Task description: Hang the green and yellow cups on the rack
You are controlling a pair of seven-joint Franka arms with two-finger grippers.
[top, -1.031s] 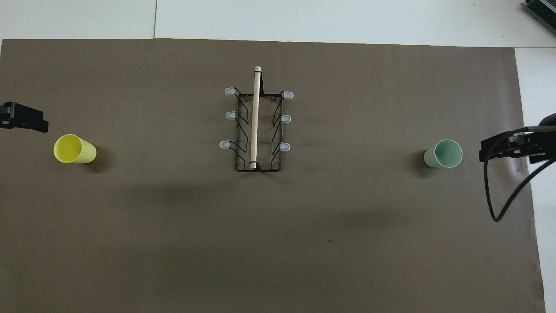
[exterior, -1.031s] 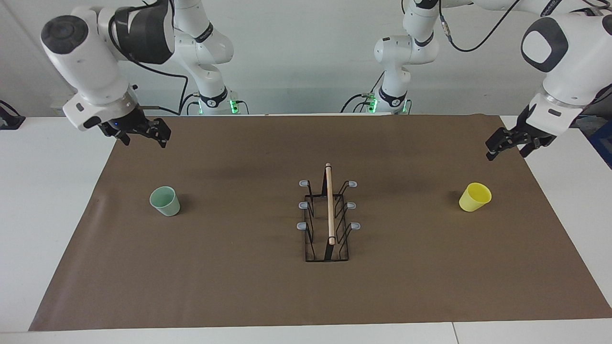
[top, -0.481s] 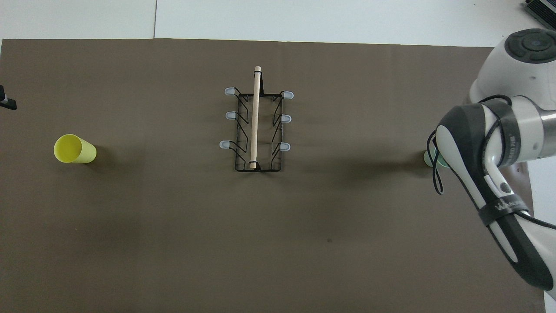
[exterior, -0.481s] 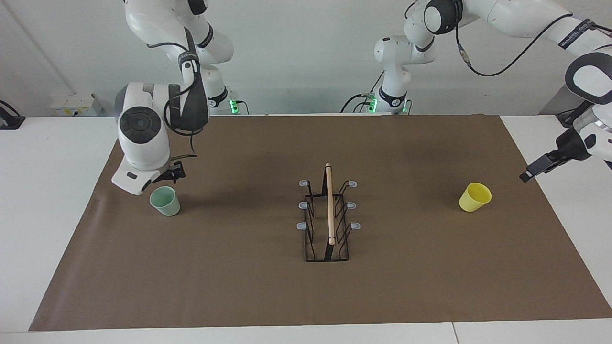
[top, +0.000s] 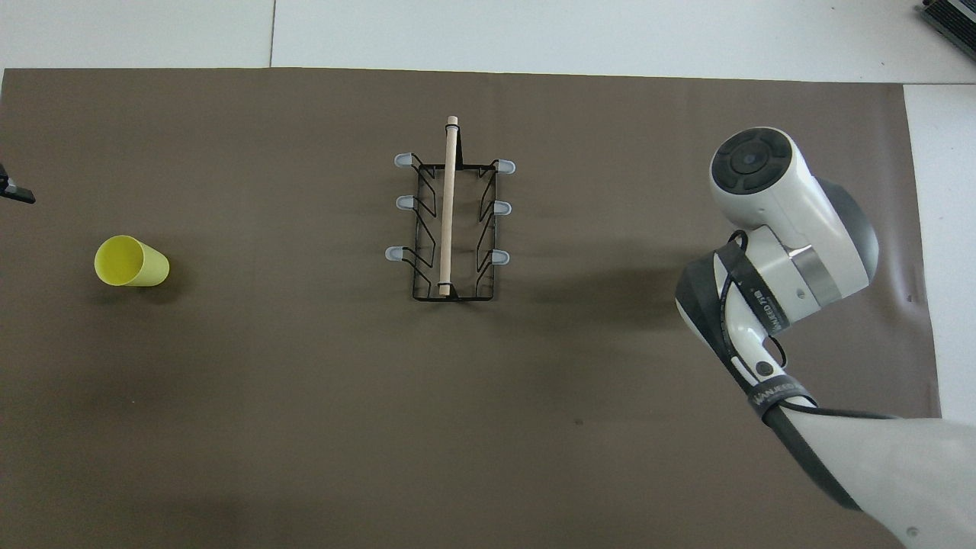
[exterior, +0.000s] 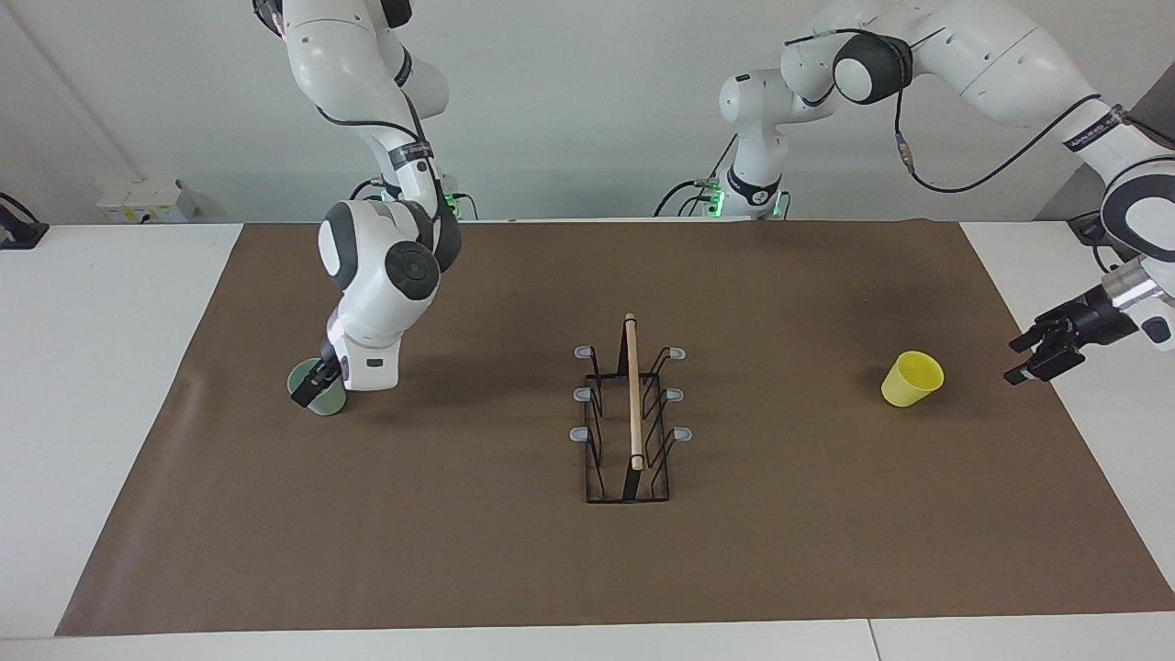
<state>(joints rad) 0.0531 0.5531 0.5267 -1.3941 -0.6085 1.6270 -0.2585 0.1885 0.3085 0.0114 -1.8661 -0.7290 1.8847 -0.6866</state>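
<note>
In the facing view the right gripper [exterior: 310, 391] is still above the green cup [exterior: 318, 397] at mid left of the frame, fingers spread wide but not yet about it, the cup standing on the brown mat [exterior: 514, 569]. The left gripper [exterior: 1035, 356] hangs at the right edge, fingers apart and empty, just beside the yellow cup [exterior: 912, 378]. The rack [exterior: 630, 422] stands mid-frame, its prongs bare.

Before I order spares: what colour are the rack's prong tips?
Grey tips, clearest from overhead.
</note>
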